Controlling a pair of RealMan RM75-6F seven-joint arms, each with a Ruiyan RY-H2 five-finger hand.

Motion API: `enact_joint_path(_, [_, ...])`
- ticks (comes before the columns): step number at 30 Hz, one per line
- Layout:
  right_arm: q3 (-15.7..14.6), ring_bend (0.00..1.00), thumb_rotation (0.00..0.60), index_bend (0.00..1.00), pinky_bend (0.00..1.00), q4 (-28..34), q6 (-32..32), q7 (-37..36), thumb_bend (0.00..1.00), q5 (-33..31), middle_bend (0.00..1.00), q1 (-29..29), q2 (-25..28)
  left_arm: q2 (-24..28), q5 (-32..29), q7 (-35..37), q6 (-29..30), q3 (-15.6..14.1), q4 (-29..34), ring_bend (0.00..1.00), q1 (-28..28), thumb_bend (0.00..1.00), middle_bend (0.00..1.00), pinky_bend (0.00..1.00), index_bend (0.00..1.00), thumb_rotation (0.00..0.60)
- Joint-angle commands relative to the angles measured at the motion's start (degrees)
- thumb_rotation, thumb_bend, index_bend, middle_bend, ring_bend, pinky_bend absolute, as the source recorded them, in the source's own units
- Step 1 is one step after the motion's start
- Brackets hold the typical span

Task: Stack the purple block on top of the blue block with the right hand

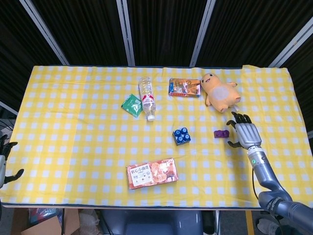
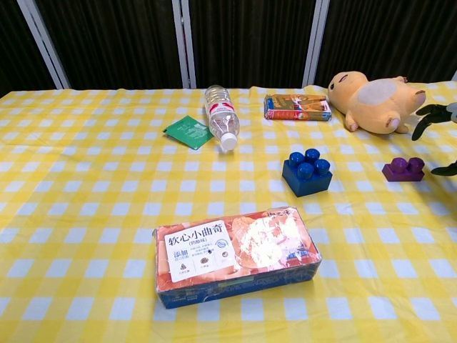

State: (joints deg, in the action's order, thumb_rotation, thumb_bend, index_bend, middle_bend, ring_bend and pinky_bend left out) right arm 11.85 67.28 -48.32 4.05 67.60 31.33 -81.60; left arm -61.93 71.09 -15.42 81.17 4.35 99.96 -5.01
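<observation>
The small purple block [image 1: 222, 133] [image 2: 403, 168] lies on the yellow checked cloth right of centre. The blue block [image 1: 182, 136] [image 2: 306, 172], studs up, stands a short way to its left. My right hand [image 1: 243, 132] [image 2: 438, 121] hovers just right of the purple block, its fingers spread and holding nothing; in the chest view only its dark fingertips show at the right edge. My left hand [image 1: 5, 159] stays at the far left edge, off the table, fingers apart and empty.
A snack box [image 1: 152, 173] [image 2: 236, 253] lies near the front edge. At the back are a plush toy [image 1: 220, 91] [image 2: 375, 92], a small orange box [image 1: 185, 87], a lying water bottle [image 1: 147, 97] and a green packet [image 1: 131, 105].
</observation>
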Motion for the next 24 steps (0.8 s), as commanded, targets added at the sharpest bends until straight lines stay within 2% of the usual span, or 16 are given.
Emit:
enact_joint_path(1, [-0.5, 0.0, 0.6, 0.33, 0.0, -1.3, 0.4, -0.7, 0.31, 0.5, 0.0, 0.5, -0.9, 0.0, -0.1, -0.1, 0.1, 0.0, 0.0, 0.0, 0.0, 0.24, 0.0, 0.1, 0.18, 0.6])
enact_joint_path(15, [-1.5, 0.0, 0.6, 0.34, 0.0, -7.9, 2.7, -3.6, 0.31, 1.2, 0.0, 2.6, -5.1, -0.4, -1.4, -1.0, -0.1, 0.3, -0.4, 0.0, -0.2, 0.24, 0.0, 0.1, 0.18, 0.6])
enact_joint_path(24, [-1.5, 0.0, 0.6, 0.38, 0.0, -10.4, 3.5, -5.5, 0.32, 1.7, 0.0, 3.4, -5.8, -0.7, -2.0, -2.0, -0.1, 0.4, -0.3, 0.0, -0.3, 0.24, 0.0, 0.1, 0.18, 0.6])
